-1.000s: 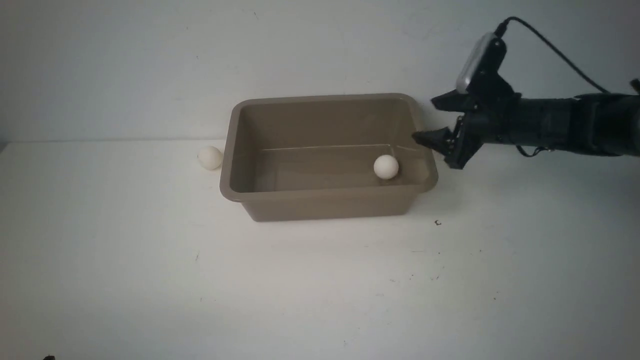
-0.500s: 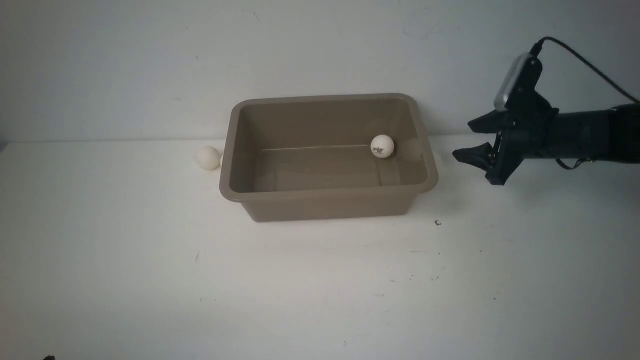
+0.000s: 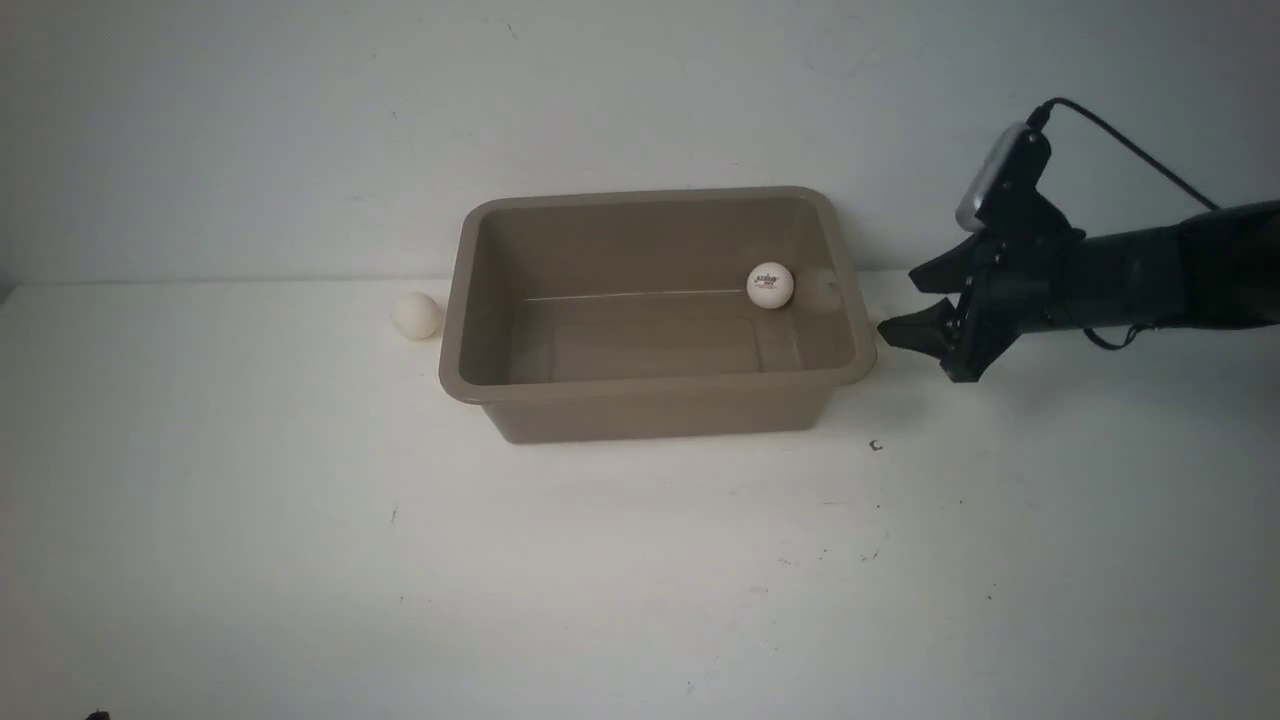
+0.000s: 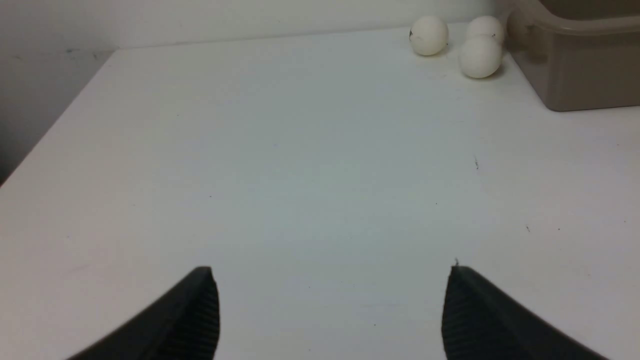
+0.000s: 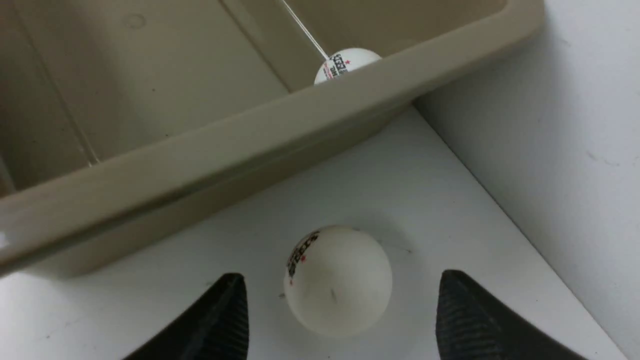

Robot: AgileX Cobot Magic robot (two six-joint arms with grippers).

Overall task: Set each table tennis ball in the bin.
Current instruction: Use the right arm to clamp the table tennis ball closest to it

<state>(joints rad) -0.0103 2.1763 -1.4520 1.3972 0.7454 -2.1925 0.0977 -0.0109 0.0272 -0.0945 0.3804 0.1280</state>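
The taupe bin (image 3: 480, 300) stands mid-table. One table tennis ball (image 3: 770, 285) with a printed logo rests inside it at the back right corner, the same ball (image 5: 345, 62) showing over the rim (image 5: 200, 150) in the right wrist view. Another logo ball (image 5: 338, 280) lies on the table just outside the bin's right wall. My right gripper (image 5: 341, 276) (image 3: 897, 308) is open above it, fingers clear of both sides. Three balls (image 4: 428, 35) (image 4: 484, 27) (image 4: 480, 56) cluster by the bin's left wall (image 4: 575, 75); the front view shows one of them (image 3: 416, 315). My left gripper (image 4: 330, 271) is open and empty, far from them.
The wall (image 5: 575, 150) rises close behind the bin and beside the right gripper's ball. The table's left edge (image 4: 50, 135) shows in the left wrist view. A small dark speck (image 3: 875, 446) lies on the white table in front of the bin's right end.
The ball in the bin rolled from the front right to the back right corner. My right arm drew back to the right, then dropped lower beside the bin.
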